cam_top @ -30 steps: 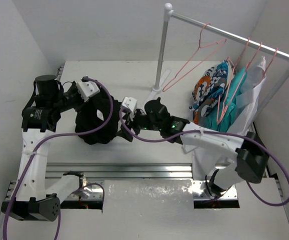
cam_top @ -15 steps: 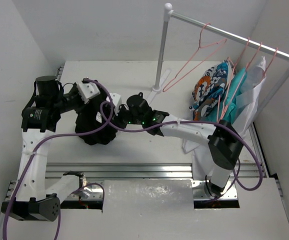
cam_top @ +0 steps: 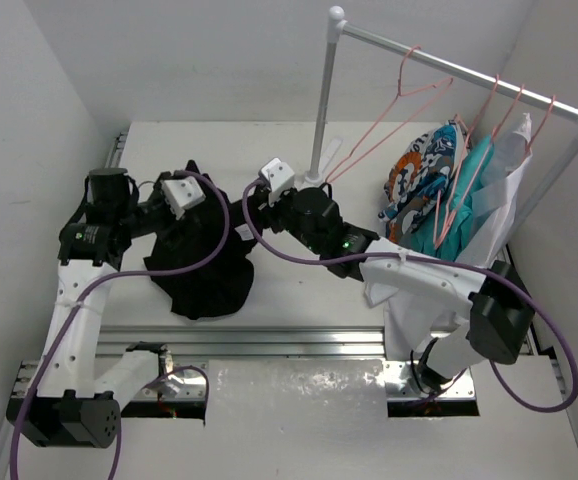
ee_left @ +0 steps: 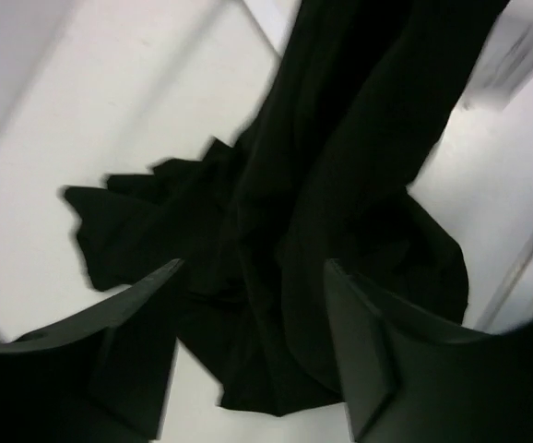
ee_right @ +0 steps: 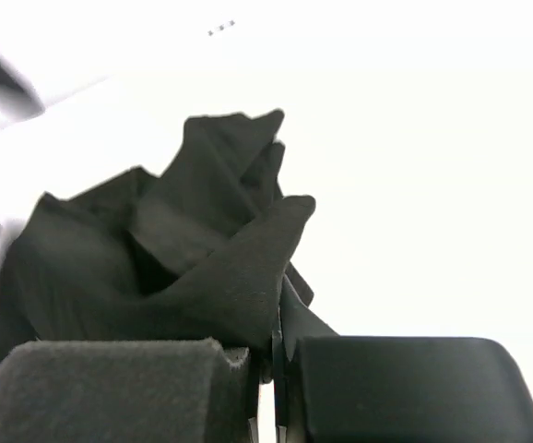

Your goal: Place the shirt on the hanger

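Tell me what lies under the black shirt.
Only the white table shows around the shirt, which rests bunched on it. Whatever its folds cover is hidden; the hanger is on the rail, not beneath.

A white surface (cam_top: 289,295) is shown. On its left half, 1 black shirt (cam_top: 207,278) is pooled in a crumpled heap, its lower folds resting on the surface. 1 rack post (cam_top: 314,172) is planted near the far middle. 1 metal rail (cam_top: 269,340) is laid along the near edge.
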### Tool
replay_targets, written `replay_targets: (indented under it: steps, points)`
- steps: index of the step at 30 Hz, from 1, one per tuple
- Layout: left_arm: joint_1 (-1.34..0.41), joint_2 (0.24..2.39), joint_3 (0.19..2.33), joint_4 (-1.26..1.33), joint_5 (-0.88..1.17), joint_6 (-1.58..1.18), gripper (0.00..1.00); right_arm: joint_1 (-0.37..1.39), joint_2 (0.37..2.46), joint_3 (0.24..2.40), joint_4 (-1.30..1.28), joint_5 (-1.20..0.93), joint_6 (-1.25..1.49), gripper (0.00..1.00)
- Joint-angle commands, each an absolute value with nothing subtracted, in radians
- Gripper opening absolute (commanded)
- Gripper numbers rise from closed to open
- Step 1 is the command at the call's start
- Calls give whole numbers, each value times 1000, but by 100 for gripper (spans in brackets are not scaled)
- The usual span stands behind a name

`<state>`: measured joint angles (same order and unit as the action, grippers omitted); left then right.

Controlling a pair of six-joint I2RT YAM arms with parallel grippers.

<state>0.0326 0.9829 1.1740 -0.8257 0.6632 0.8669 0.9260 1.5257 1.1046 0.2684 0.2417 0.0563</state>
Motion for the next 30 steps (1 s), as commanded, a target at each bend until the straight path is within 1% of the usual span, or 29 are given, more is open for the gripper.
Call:
replay_targets:
  steps: [1, 2, 3, 4, 5, 7, 9, 10, 13, 14, 15, 16, 17, 18, 22, 25, 27, 28, 29, 30]
  points:
    - [43, 966, 1063, -795, 703, 879, 57, 971, 1535, 1173, 273, 379, -20, 0]
    - [41, 966, 1042, -776, 692, 862, 55, 971, 1542, 1184, 252, 379, -15, 0]
    - [41, 966, 1025, -759, 687, 856, 56, 973, 1548, 1201, 242, 382, -12, 0]
    - [43, 968, 1000, -737, 686, 856, 58, 973, 1558, 1212, 232, 391, -6, 0]
    - [41, 972, 993, -733, 695, 857, 62, 973, 1565, 1236, 203, 394, 20, 0]
    - [34, 980, 991, -762, 718, 865, 65, 973, 1580, 1258, 177, 422, 50, 0]
    - [29, 983, 996, -805, 781, 882, 66, 973, 1592, 1291, 157, 461, 109, 0]
    - [28, 980, 993, -804, 805, 876, 67, 974, 1612, 1307, 149, 506, 132, 0]
    - [28, 973, 985, -778, 908, 832, 67, 973, 1660, 1390, 147, 549, 196, 0]
    - [28, 973, 982, -766, 940, 800, 67, 973, 1705, 1417, 146, 557, 208, 0]
    - [28, 974, 976, -734, 949, 789, 70, 973, 1732, 1486, 138, 558, 215, 0]
    - [25, 974, 948, -709, 953, 772, 71, 974, 1758, 1524, 126, 561, 218, 0]
    - [23, 977, 930, -675, 928, 725, 75, 973, 1802, 1555, 112, 568, 213, 0]
    - [21, 979, 907, -588, 902, 694, 75, 974, 1821, 1607, 107, 572, 210, 0]
    - [18, 1026, 786, -398, 738, 559, 78, 974, 1838, 1628, 132, 578, 206, 0]
    - [18, 1090, 772, -289, 703, 470, 78, 973, 1810, 1582, 179, 574, 213, 0]
    - [17, 1127, 773, -218, 716, 433, 75, 974, 1792, 1554, 193, 568, 216, 0]
    - [15, 1162, 776, -201, 732, 405, 72, 973, 1790, 1549, 195, 568, 215, 0]
    - [14, 1178, 781, -192, 736, 403, 62, 974, 1787, 1548, 193, 566, 215, 0]
    - [11, 1196, 787, -192, 738, 405, 58, 974, 1784, 1537, 195, 566, 215, 0]
